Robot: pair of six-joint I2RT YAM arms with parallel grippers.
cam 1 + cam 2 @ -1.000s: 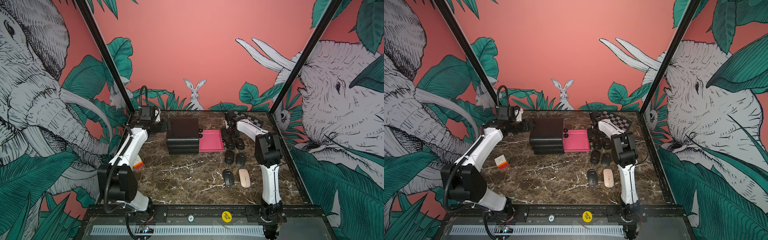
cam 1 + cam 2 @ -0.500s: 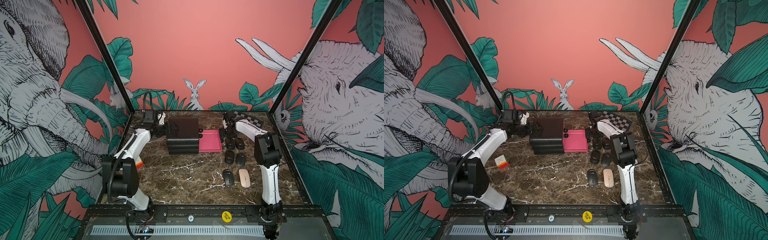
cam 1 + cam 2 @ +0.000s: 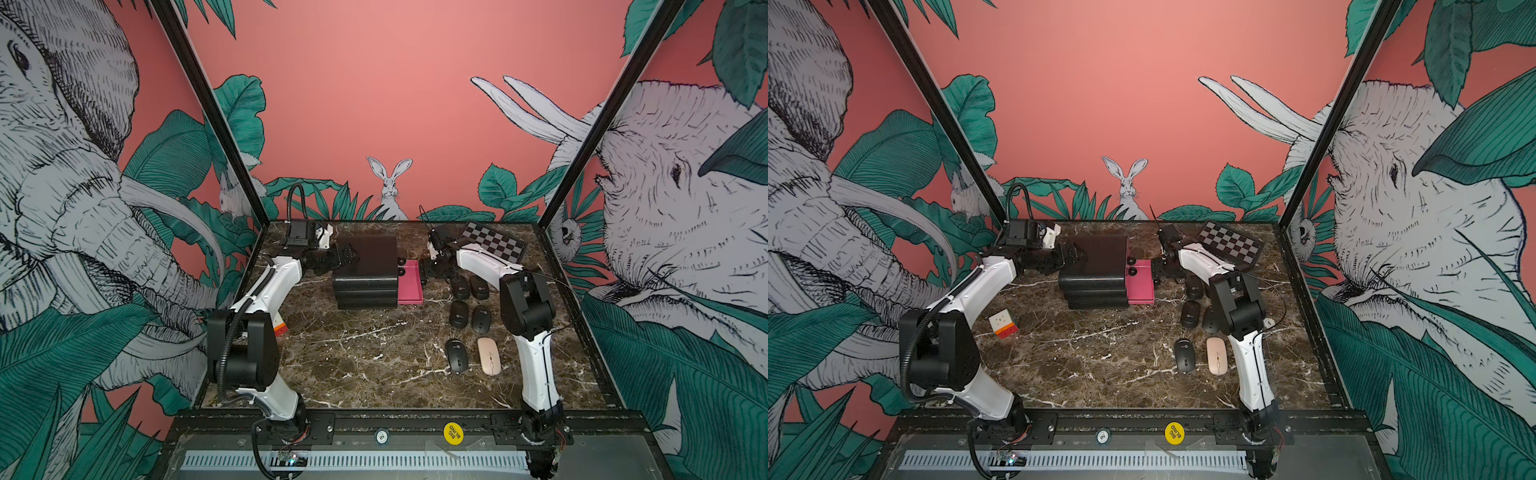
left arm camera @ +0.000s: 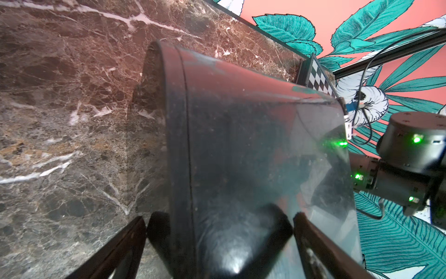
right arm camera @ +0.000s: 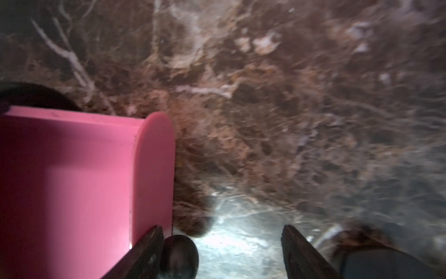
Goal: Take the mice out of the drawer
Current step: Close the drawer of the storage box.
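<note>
Six mice (image 3: 459, 313) lie on the marble table (image 3: 374, 365), right of the open pink drawer (image 5: 72, 181), all outside the fingers. Right gripper (image 5: 221, 228) spread at the drawer front, knob (image 5: 179, 256) beside one finger. Left gripper (image 4: 219, 217) spread, against the black cabinet's left side.

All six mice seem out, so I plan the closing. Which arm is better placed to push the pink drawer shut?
Probably the right: the right gripper is open at the pink drawer's front, beside its knob. The left gripper is at the black cabinet's opposite side.
</note>
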